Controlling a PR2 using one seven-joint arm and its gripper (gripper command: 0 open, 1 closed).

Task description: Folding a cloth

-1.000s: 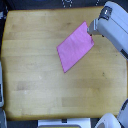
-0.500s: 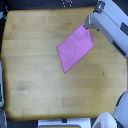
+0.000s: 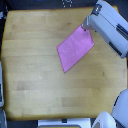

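You see a light wooden surface (image 3: pixel 35 75) that fills most of the exterior view, its planks running from the view's left to its right. Below the surface's near edge sits a pale, blurred object (image 3: pixel 65 122) that you can't identify. Off the surface's left edge a grey shape (image 3: pixel 2 90) shows, too cropped to name.

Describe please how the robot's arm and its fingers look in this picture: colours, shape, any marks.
The arm is a thick, boxy limb with a light grey-white shell and darker grey bands along its side. The gripper at its end is small and dark. The picture is too blurred to show its fingers, cables or marks.
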